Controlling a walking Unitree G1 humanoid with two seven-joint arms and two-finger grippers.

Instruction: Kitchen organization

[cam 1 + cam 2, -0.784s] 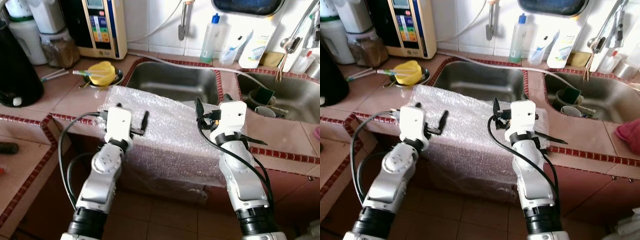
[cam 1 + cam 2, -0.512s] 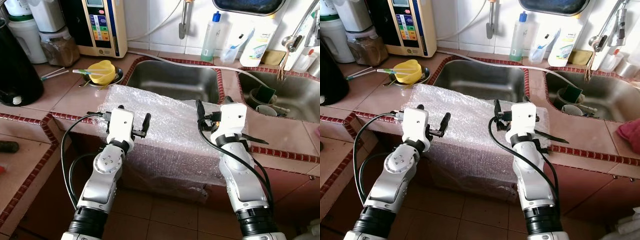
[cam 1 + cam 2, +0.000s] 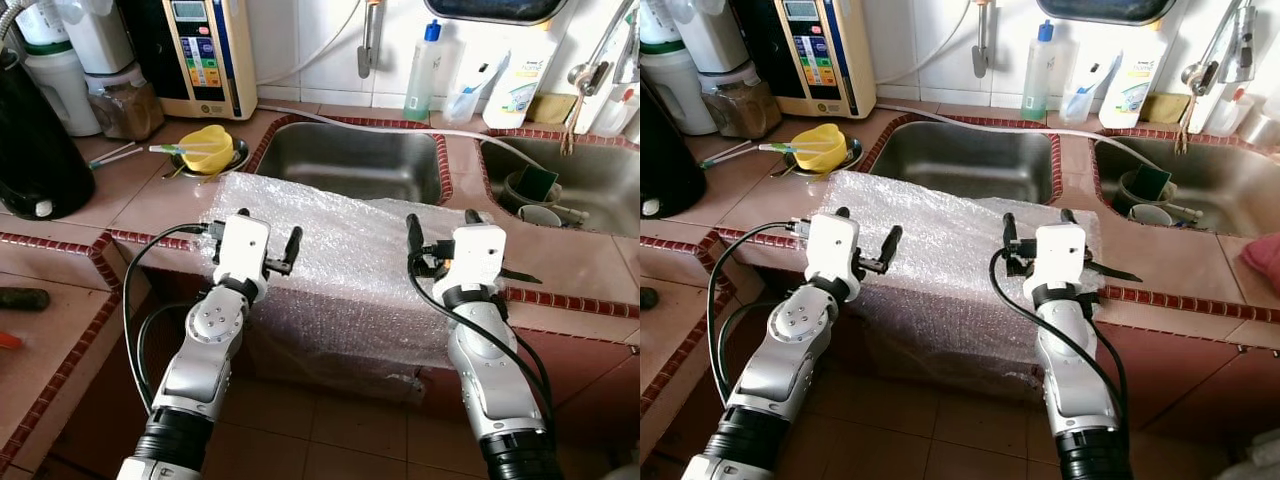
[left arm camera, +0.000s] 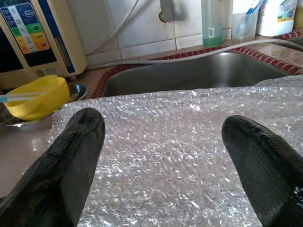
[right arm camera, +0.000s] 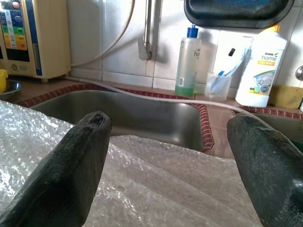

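Your right tool (image 3: 440, 232) has drawn back toward the tabletop's (image 3: 150, 195) front edge since a moment ago, while your left tool (image 3: 266, 233) has stayed put, so both now sit level over the bubble wrap (image 3: 340, 245). That looks like a squared-up stance for a two-handed lift. Both tools are spread wide with nothing between the fingers. The wrap is a clear, pimpled, crinkly sheet, draped from the near rim of the steel sink (image 3: 350, 160) over the red-trimmed tile edge and hanging down the front. It is soft and will buckle. A yellow bowl (image 3: 205, 147) sits just behind its left corner.
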